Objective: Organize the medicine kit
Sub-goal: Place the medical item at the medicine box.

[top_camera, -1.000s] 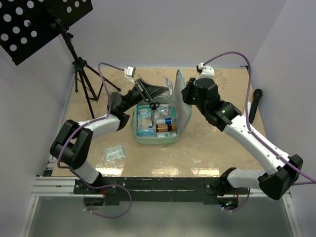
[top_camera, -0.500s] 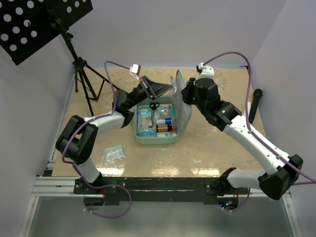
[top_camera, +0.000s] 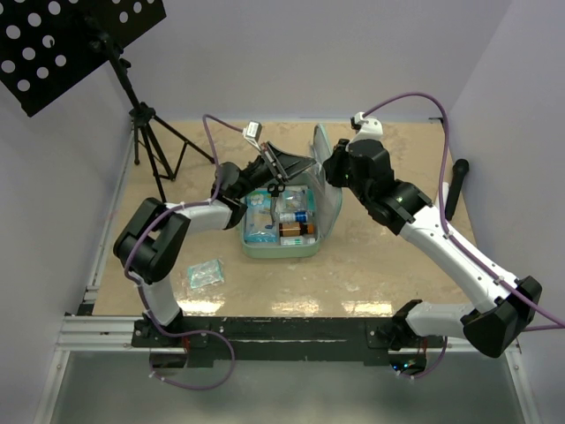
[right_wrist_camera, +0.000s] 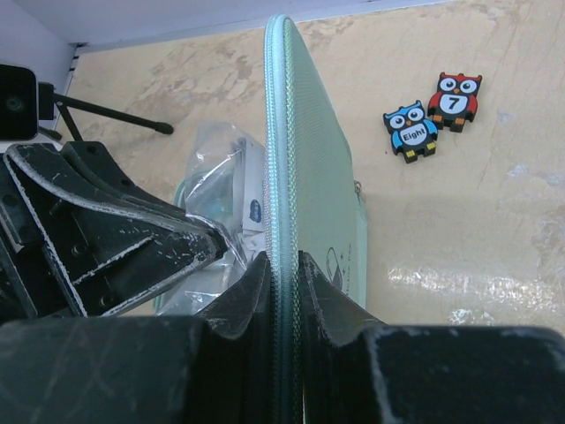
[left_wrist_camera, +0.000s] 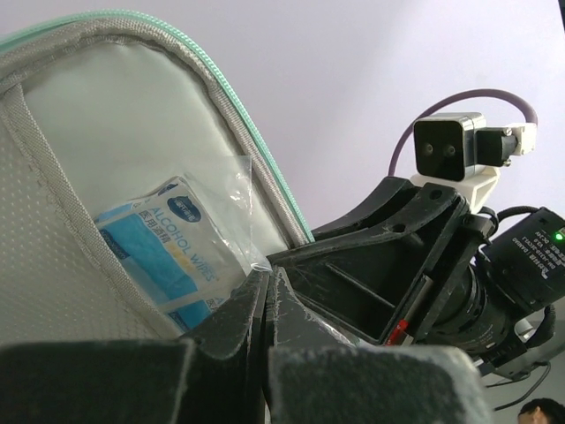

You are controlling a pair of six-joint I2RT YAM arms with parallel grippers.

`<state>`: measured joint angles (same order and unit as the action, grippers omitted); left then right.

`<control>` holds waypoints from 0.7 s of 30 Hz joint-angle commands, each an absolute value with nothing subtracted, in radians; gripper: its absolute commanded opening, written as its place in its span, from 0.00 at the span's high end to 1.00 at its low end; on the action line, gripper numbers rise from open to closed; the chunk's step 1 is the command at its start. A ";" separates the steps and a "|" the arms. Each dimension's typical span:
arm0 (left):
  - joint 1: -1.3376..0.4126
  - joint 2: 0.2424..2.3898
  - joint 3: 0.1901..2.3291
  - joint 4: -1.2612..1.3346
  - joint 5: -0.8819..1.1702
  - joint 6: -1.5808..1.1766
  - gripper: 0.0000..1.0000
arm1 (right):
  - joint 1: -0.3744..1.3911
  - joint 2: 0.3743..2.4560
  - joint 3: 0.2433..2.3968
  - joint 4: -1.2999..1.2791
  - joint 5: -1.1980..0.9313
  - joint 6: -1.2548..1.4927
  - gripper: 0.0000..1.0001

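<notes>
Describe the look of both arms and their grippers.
The left arm and right arm have white links and black rounded joints, with a purple cable looping along each. The left gripper and right gripper are black with scuffed fingers.

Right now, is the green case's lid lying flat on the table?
No, the medicine kit's lid stands upright, its zipper rim pinched between the right jaws.
</notes>
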<state>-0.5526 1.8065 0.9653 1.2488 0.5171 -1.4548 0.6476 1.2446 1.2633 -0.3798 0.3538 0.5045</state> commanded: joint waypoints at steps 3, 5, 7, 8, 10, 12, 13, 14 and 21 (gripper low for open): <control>-0.560 1.734 1.015 1.196 0.515 -1.303 1.00 | 0.644 1.241 1.281 -0.347 0.345 0.511 1.00; -0.560 1.709 1.032 1.076 0.511 -1.231 1.00 | 0.644 1.241 1.278 -0.345 0.344 0.511 1.00; -0.560 1.686 1.054 0.955 0.508 -1.155 1.00 | 0.644 1.239 1.275 -0.345 0.344 0.509 1.00; -0.560 1.678 1.069 0.884 0.503 -1.123 1.00 | 0.643 1.239 1.275 -0.345 0.344 0.509 1.00; -0.563 1.660 1.091 0.786 0.488 -1.063 0.97 | 0.644 1.238 1.275 -0.344 0.342 0.509 1.00; -0.563 1.640 1.100 0.718 0.477 -1.017 0.80 | 0.644 1.238 1.272 -0.344 0.341 0.508 1.00; -0.563 1.632 1.104 0.695 0.473 -1.003 0.70 | 0.644 1.238 1.273 -0.342 0.339 0.508 1.00; -0.563 1.625 1.106 0.675 0.466 -0.990 0.63 | 0.644 1.238 1.272 -0.341 0.339 0.508 1.00; -0.558 1.585 1.127 0.581 0.459 -0.937 0.44 | 0.644 1.236 1.266 -0.339 0.337 0.508 1.00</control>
<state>-0.5591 1.6394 1.0809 0.6559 0.4740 -1.0138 0.6476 1.2446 1.2629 -0.3779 0.3481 0.5045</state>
